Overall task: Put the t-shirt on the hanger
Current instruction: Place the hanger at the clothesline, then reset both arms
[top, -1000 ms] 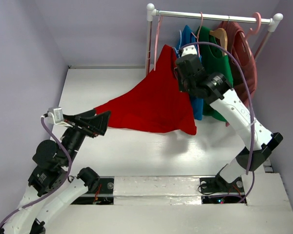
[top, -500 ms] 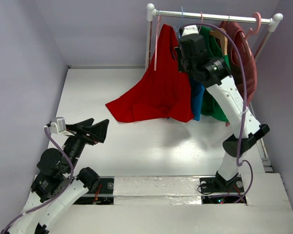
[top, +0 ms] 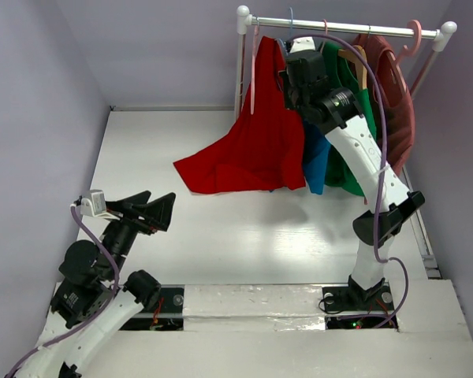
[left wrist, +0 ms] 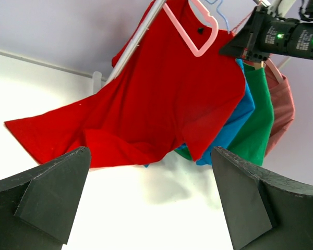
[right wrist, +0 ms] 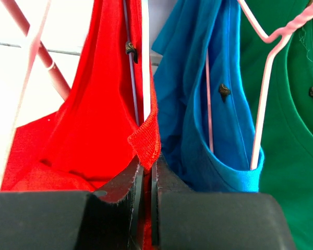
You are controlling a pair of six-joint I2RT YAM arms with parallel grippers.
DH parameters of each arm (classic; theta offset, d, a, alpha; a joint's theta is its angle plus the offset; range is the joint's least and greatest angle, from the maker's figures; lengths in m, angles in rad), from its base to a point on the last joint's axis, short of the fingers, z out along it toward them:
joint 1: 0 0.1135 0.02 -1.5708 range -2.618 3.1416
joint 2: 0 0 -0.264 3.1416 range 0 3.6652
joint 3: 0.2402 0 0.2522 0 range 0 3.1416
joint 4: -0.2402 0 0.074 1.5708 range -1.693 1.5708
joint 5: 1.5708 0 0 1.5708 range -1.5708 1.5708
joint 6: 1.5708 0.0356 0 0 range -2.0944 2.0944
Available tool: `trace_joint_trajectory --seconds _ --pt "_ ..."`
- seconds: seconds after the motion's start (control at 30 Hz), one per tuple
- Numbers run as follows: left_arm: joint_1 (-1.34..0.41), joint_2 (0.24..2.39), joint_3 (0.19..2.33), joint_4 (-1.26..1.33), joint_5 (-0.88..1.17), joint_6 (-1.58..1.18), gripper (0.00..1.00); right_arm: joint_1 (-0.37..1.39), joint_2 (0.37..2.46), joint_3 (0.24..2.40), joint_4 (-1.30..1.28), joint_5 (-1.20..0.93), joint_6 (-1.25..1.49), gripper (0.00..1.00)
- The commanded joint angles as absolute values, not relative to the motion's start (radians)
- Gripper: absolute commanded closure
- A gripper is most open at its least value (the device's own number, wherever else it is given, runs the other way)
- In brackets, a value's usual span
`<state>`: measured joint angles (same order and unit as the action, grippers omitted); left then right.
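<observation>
The red t-shirt (top: 256,150) hangs up at the rack's left end, its lower part trailing left over the table. It also shows in the left wrist view (left wrist: 161,94). My right gripper (top: 288,79) is shut on its ribbed collar (right wrist: 146,140), fingertips pinched together (right wrist: 148,166). The light-blue hanger shows as a thin hook (top: 292,17) by the rail, also in the left wrist view (left wrist: 223,15), and as a thin wire (right wrist: 129,78) inside the shirt's neck. My left gripper (top: 146,209) is open and empty (left wrist: 150,156), high at the near left, well clear of the shirt.
The rack's rail (top: 339,27) and left post (top: 240,63) stand at the back. A blue shirt (top: 315,161), a green shirt (top: 347,102) and a maroon shirt (top: 394,94) hang on it. A pink hanger (left wrist: 198,31) hangs beside the red shirt.
The left gripper, close against the shirt's left corner a second ago, has barely moved. The right arm has lifted the shirt up to the rail, and the fabric swung right.
</observation>
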<state>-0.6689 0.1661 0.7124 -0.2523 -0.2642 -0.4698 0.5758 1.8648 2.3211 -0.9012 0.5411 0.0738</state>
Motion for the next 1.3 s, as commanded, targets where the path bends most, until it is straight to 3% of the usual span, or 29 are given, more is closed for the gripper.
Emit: trace_joint_trajectory --seconds 0.0,0.43,0.5,0.53,0.63,0.67,0.8,1.07,1.27 --pt "-0.649 0.183 0.703 -0.212 -0.230 -0.451 0.01 0.568 1.830 2.332 -0.750 0.538 0.054 1.00" --pt "-0.606 0.222 0.698 -0.199 -0.193 -0.448 0.01 0.538 1.758 2.100 -0.649 0.492 0.081 0.99" --pt "-0.606 0.227 0.698 -0.198 -0.192 -0.448 0.01 0.538 1.717 2.053 -0.635 0.486 0.084 0.72" --pt "-0.606 0.232 0.699 -0.201 -0.192 -0.448 0.01 0.538 1.698 2.037 -0.615 0.477 0.089 0.36" --pt "-0.606 0.236 0.699 -0.206 -0.199 -0.446 0.01 0.538 1.636 2.005 -0.600 0.451 0.110 0.03" --pt "-0.606 0.236 0.699 -0.206 -0.207 -0.446 0.01 0.538 1.617 2.000 -0.598 0.436 0.117 0.00" --pt "-0.606 0.244 0.701 -0.210 -0.224 -0.442 0.01 0.538 1.455 1.898 -0.529 0.345 0.158 0.00" --pt "-0.606 0.288 0.716 -0.201 -0.206 -0.449 0.01 0.538 0.955 1.467 -0.348 0.134 0.312 0.00" --pt "-0.606 0.284 0.791 -0.198 -0.138 -0.466 0.01 0.538 0.406 0.984 -0.270 -0.052 0.516 0.00"
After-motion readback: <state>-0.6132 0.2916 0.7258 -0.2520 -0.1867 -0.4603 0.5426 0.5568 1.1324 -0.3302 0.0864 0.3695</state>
